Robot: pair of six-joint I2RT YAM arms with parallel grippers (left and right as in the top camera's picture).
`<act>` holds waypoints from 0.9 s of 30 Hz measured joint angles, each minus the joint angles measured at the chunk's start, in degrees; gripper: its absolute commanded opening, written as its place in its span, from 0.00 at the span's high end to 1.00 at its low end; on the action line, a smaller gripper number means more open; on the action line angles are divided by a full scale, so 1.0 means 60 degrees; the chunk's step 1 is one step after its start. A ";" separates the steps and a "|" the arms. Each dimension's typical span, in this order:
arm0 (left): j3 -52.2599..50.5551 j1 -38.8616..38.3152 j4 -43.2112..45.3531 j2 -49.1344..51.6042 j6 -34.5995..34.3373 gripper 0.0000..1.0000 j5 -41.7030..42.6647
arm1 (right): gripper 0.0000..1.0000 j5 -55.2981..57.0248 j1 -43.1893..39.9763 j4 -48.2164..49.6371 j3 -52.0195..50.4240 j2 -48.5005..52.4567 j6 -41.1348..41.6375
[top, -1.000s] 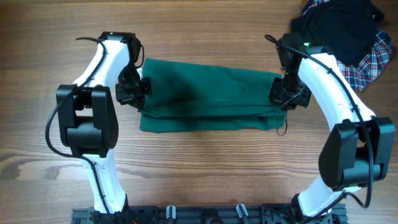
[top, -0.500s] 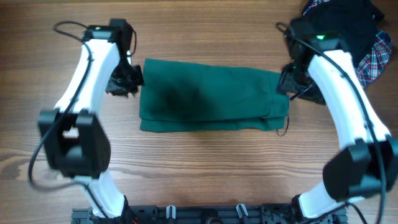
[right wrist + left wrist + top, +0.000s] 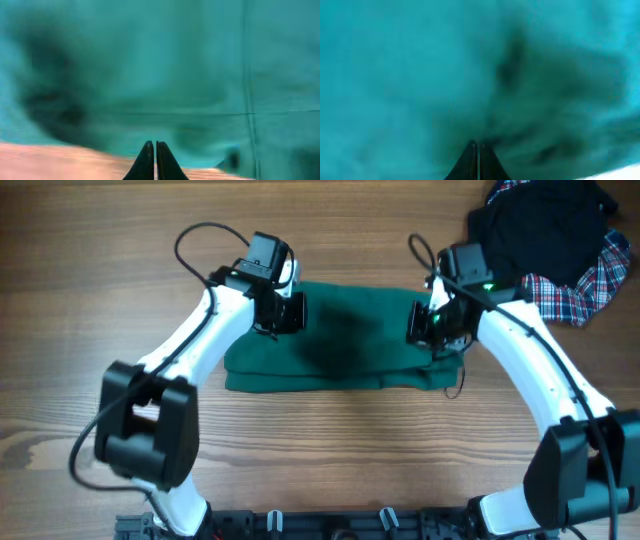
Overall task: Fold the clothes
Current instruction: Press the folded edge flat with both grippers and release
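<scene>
- Jaws of left gripper [image 3: 477,146]: closed, dark fingertips pressed together with only a thin seam between; nothing visibly caught in them.
- Jaws of right gripper [image 3: 153,145]: likewise closed, tips meeting in a narrow point.
- Left gripper, overhead position [image 3: 283,313]: over the upper left part of the green garment [image 3: 350,345], pointing inward toward the middle.
- Right gripper, overhead position [image 3: 428,325]: over the upper right part of the same garment, facing the left one across the cloth.
- Green garment: plain dark green, folded into a long flat band, lying crosswise at the centre of the wooden table [image 3: 320,450]; lower edge layered, darker shading around the middle.
- Drawstring cord [image 3: 455,388]: thin, dark, looping off the garment's lower right corner onto the wood.
- Left wrist view: blurred green cloth [image 3: 395,75] filling the frame behind the fingertips.
- Right wrist view: green cloth [image 3: 150,60] with a straight seam line, strip of table [image 3: 50,160] along the lower edge.
- Black garment [image 3: 545,220]: bunched at the far right corner, only a small gap from the green one.
- Plaid garment [image 3: 590,280]: red, blue and white, partly under the black heap.
</scene>
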 measured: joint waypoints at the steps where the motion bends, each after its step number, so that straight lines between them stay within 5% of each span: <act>1: -0.0007 0.0011 0.0029 0.0291 0.0000 0.96 0.0000 | 0.96 0.0321 -0.0011 0.0004 -0.0357 0.0084 0.0168; 11: -0.0011 0.0073 -0.0958 0.1490 0.0004 0.96 -0.0146 | 0.96 0.0947 -0.0153 -0.1228 -0.0576 0.0164 0.1096; 17: 0.0007 0.0073 -0.1166 0.1490 0.0004 0.96 -0.0186 | 0.96 0.0721 -0.0149 0.0579 0.0452 -0.0707 0.1075; 27: 0.0007 0.0073 -0.1162 0.1490 0.0004 0.96 -0.0186 | 0.96 0.1960 -0.0149 -0.1239 -0.0004 0.1847 0.1075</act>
